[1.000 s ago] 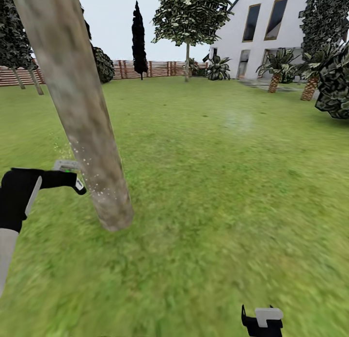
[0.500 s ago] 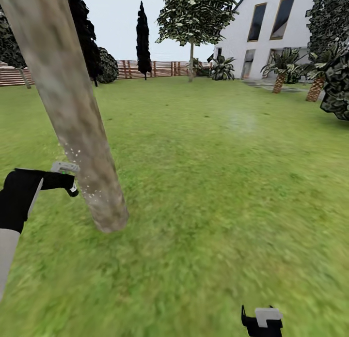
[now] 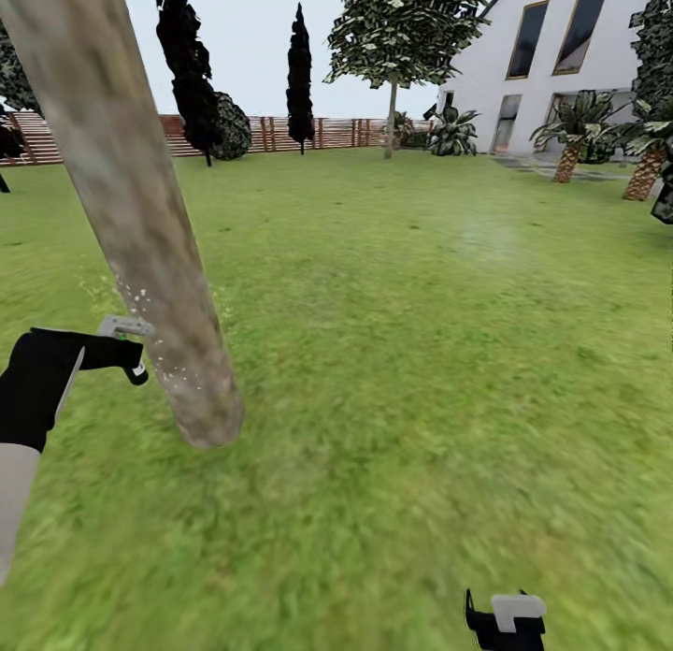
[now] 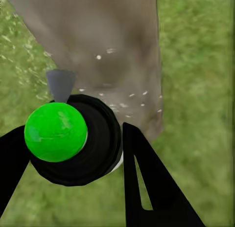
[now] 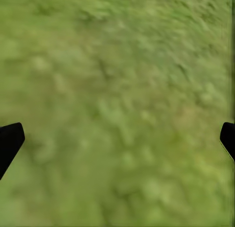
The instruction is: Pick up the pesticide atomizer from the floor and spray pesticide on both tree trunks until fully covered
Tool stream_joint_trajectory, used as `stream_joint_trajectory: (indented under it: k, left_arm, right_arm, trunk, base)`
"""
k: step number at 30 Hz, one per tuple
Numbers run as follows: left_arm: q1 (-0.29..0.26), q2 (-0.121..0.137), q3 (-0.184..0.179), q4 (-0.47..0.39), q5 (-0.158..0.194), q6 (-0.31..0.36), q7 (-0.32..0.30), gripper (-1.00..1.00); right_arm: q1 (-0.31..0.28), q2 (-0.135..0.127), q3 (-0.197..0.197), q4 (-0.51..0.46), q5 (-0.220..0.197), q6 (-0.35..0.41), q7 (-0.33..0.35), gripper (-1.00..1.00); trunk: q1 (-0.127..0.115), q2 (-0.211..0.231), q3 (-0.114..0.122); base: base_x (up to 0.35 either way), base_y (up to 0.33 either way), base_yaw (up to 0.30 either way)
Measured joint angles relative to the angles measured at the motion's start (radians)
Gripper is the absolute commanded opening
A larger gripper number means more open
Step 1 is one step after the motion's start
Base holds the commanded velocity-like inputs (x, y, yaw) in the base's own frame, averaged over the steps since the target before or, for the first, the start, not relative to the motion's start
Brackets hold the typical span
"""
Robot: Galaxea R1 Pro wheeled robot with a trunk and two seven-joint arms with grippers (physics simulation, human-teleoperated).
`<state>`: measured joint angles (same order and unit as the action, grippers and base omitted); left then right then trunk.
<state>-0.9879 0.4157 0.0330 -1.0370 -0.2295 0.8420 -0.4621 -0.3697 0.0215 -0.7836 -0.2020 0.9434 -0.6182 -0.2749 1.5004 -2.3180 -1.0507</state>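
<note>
A thick mottled grey-brown tree trunk [image 3: 154, 258] leans across the left of the head view, its base in the grass. Just left of its lower part, my left gripper [image 3: 131, 350] is shut on the pesticide atomizer [image 3: 124, 328]. In the left wrist view the atomizer [image 4: 78, 141] shows a dark round cap with a green dot. Its grey nozzle points at the tree trunk [image 4: 98, 41]. Black fingers [image 4: 147, 183] press on both sides, and white specks dot the bark near the nozzle. My right gripper [image 3: 505, 618] hangs low at the bottom edge, open [image 5: 117, 139] over bare grass.
Lawn [image 3: 421, 352] stretches ahead and to the right. Far off stand a leafy tree [image 3: 402, 34], dark cypresses [image 3: 299, 71], a brown fence [image 3: 280, 132], a white house [image 3: 561, 62] and small palms [image 3: 570, 137].
The camera has swung left, so the house and far trees sit further right. White specks keep showing on the trunk by the nozzle. The left gripper still holds the atomizer at the trunk.
</note>
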Motion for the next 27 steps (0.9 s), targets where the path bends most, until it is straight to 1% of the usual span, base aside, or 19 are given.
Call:
stream_joint_trajectory:
  k: [3,5,9,11,12,15,16,17,18,19,20,22,23,24,25,26,27]
  left_arm:
    - [0.000,0.000,0.000,0.005,-0.001,0.000,0.045,-1.00]
    - [0.000,-0.001,-0.001,0.005,0.004,0.000,0.061,-1.00]
    - [0.001,-0.001,-0.001,0.006,0.004,0.000,0.066,-1.00]
    - [0.006,-0.001,-0.002,0.037,0.002,-0.001,0.067,-1.00]
    - [0.022,-0.001,-0.002,0.061,0.000,-0.002,0.068,-1.00]
    - [0.034,0.000,-0.001,0.078,0.002,-0.003,0.069,-1.00]
    - [0.036,-0.002,-0.002,0.093,0.004,-0.005,0.069,-1.00]
    - [0.037,-0.026,-0.002,0.103,0.012,-0.006,0.071,-1.00]
    - [0.037,-0.045,-0.002,0.106,0.009,-0.008,0.094,-1.00]
    - [0.037,-0.053,-0.002,0.107,0.004,-0.010,0.115,-1.00]
    - [0.037,-0.056,-0.001,0.110,0.004,-0.010,0.124,-1.00]
    - [0.037,-0.051,0.007,0.155,0.001,-0.016,0.130,-1.00]
    - [0.038,-0.047,0.019,0.182,-0.003,-0.020,0.131,-1.00]
    - [0.038,-0.045,0.023,0.197,-0.001,-0.022,0.131,-1.00]
    - [0.046,-0.042,0.027,0.215,-0.001,-0.038,0.132,-1.00]
    - [0.059,-0.042,0.030,0.230,0.002,-0.086,0.136,-1.00]
    - [0.064,-0.046,0.032,0.235,0.008,-0.116,0.147,-1.00]
  right_arm:
    - [0.000,0.000,0.001,0.001,0.000,0.000,0.000,1.00]
    - [0.000,0.000,0.001,0.001,0.000,0.000,0.000,1.00]
    - [0.000,0.000,0.001,0.001,0.000,0.000,-0.001,1.00]
    - [0.000,0.000,0.001,0.001,0.000,0.000,-0.001,1.00]
    - [0.000,0.000,0.001,0.001,0.000,0.000,0.000,1.00]
    - [0.000,0.000,0.001,0.001,0.000,0.000,0.000,1.00]
    - [0.000,0.000,0.001,0.001,0.000,0.000,0.000,1.00]
    - [0.000,0.000,0.001,0.001,0.000,0.000,0.000,1.00]
    - [0.000,0.001,0.001,0.001,0.000,0.000,0.000,1.00]
    - [0.000,0.001,0.001,0.001,0.000,0.000,0.000,1.00]
    - [0.000,0.001,0.001,0.001,0.000,0.000,0.000,1.00]
    - [0.000,0.001,0.001,0.001,0.000,0.000,0.000,1.00]
    - [0.000,0.001,0.001,0.001,0.000,0.000,0.000,1.00]
    - [0.000,0.000,0.001,0.001,0.000,0.000,0.000,1.00]
    - [0.000,0.000,0.001,0.001,0.000,0.000,0.000,1.00]
    - [0.000,0.000,0.001,0.001,0.000,0.000,0.000,1.00]
    - [0.000,0.000,0.001,0.001,0.000,0.000,0.000,1.00]
  trunk:
    - [0.000,0.000,0.000]
    - [0.000,0.000,0.000]
    - [0.000,0.000,0.000]
    - [0.000,0.000,0.000]
    - [0.000,0.000,0.000]
    - [0.000,0.000,0.000]
    - [0.000,0.000,0.000]
    - [0.000,0.000,0.000]
    - [0.000,0.000,0.000]
    - [0.000,0.000,0.000]
    - [0.000,0.000,0.000]
    - [0.000,0.000,0.000]
    - [0.000,0.000,0.000]
    - [0.000,0.000,0.000]
    - [0.000,0.000,0.000]
    - [0.000,0.000,0.000]
    - [0.000,0.000,0.000]
  base:
    - [0.160,-0.236,0.000]
    - [0.233,-0.192,0.116]
    - [0.242,-0.185,0.262]
    - [0.242,-0.184,0.273]
    - [0.242,-0.184,0.182]
    - [0.167,-0.218,0.052]
    - [0.019,-0.267,0.004]
    - [0.006,-0.267,0.001]
    - [0.003,-0.155,0.005]
    - [0.001,-0.080,0.060]
    - [0.000,-0.021,0.211]
    - [0.000,-0.008,0.254]
    - [0.000,-0.003,0.270]
    - [0.000,-0.001,0.274]
    - [0.000,0.000,0.232]
    - [0.026,0.000,0.080]
    - [0.150,0.000,0.041]
